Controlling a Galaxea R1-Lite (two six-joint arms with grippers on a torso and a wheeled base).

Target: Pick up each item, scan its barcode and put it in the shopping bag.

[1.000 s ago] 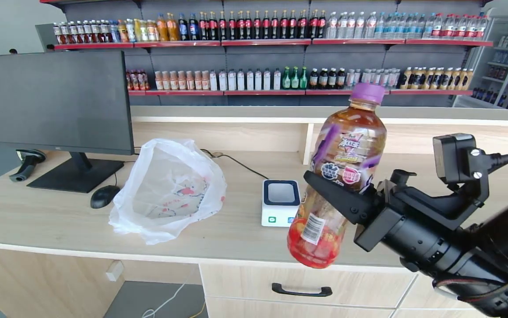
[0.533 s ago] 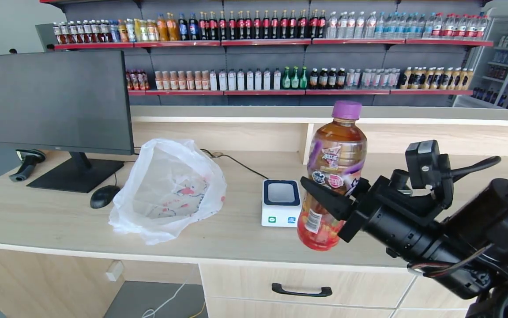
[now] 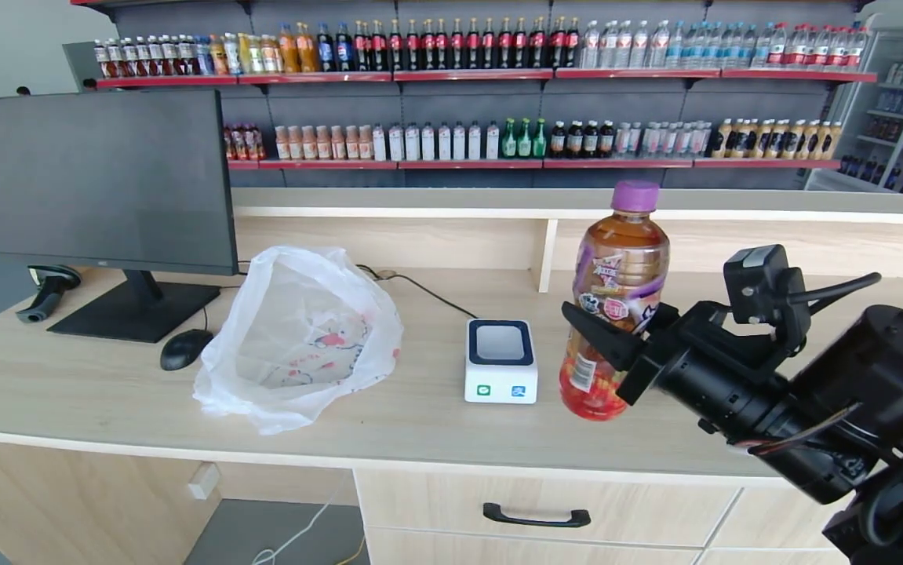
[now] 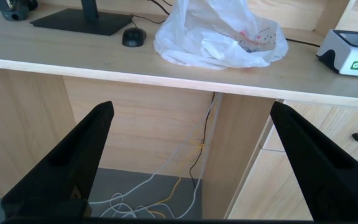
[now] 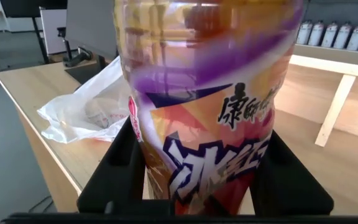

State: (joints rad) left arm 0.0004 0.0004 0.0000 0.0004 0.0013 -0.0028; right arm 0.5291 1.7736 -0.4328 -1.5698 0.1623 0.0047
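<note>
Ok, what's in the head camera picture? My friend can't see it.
The right tool holds a purple-capped drink bottle upright at the wooden counter, just right of the white scanner. A plastic shopping bag lies left of the scanner, near a mouse and monitor.

Bottle [image 3: 622, 263] upright beside the scanner [image 3: 500, 359]
Purple-capped and amber, it is just right of the white scanner; the crumpled translucent shopping bag [image 3: 302, 337] lies near the scanner's left.

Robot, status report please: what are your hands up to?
Right hand shut on bottle, upright, beside scanner. Left hand open, low before the counter. Nothing between bottle and scanner.
</note>
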